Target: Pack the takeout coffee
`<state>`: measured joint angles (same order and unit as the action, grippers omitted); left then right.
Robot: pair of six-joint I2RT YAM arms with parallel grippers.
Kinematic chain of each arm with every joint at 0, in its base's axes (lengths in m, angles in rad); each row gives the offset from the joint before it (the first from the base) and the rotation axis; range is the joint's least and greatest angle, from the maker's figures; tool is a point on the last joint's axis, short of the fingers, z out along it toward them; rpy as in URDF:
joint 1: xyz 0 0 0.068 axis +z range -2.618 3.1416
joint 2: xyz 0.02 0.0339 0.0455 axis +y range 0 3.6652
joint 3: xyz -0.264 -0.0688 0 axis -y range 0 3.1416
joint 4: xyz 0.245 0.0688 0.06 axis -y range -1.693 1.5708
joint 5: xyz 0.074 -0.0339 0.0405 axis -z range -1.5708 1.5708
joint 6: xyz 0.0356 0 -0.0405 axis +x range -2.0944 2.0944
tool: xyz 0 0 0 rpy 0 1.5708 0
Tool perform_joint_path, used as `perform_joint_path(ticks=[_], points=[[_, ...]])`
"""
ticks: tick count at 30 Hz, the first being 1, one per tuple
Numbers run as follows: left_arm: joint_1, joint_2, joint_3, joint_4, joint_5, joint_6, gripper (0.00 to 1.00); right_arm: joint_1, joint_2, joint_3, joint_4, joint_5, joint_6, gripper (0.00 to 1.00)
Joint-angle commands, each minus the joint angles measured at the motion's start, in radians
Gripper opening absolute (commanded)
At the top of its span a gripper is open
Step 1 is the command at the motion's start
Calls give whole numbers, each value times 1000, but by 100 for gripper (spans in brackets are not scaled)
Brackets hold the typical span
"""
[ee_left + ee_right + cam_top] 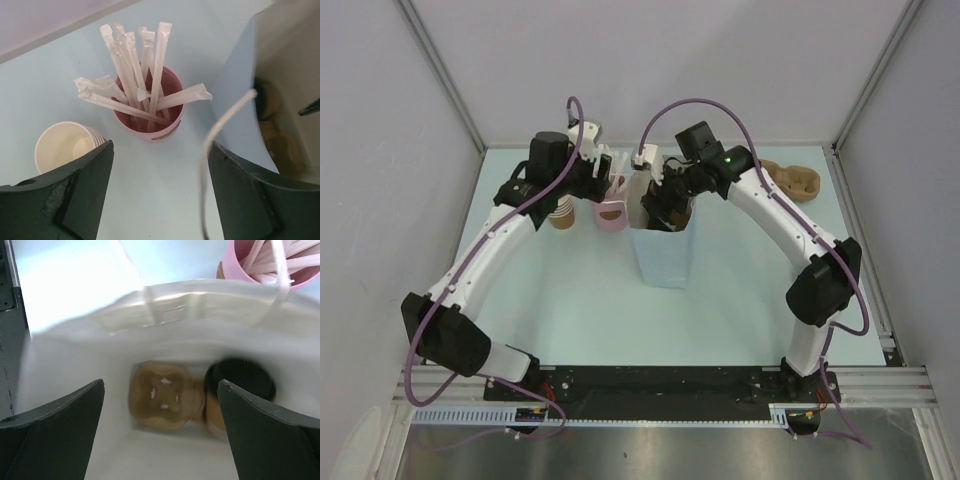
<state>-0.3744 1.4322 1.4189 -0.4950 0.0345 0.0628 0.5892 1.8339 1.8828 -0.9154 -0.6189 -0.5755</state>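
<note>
Packing looks all but done: the small kraft-brown paper cup with round black lid (pixel 240 385) sits at the bottom of the tall pale-blue paper bag (pixel 665 262), beside a brown cardboard carrier (pixel 160 400) (blurred). The right pincer (pixel 161 384) hangs over the bag's mouth, spread wide and empty; the left pincer (pixel 160 145) gapes too, holding nothing.

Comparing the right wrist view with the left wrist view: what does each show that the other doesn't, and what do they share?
Only the right wrist view looks straight down into the paper bag. The takeout coffee sits at the bottom, black lid up, alongside a brown pulp carrier; whether it sits in the carrier is unclear. Only the left wrist view shows the stack of tan lidless cups; of the bag's inside it catches just a dim brown patch and part of the black lid. Both show the bag and the pink cup of wrapped straws.
</note>
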Motion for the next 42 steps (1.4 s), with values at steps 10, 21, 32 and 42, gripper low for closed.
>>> perform_joint_path(ticks=[10, 21, 32, 42], points=[[8, -81, -11, 39, 165, 31, 99, -32, -114, 55, -5, 1, 16, 100], [8, -59, 233, -68, 326, 143, 100, -150, -298, 29, 68, -10, 58, 100], [164, -92, 282, -51, 148, 75, 100, -414, -558, -339, 342, 14, 157, 100], [279, 33, 29, 116, 312, 97, 99, -511, -616, -441, 440, 107, 240, 100]])
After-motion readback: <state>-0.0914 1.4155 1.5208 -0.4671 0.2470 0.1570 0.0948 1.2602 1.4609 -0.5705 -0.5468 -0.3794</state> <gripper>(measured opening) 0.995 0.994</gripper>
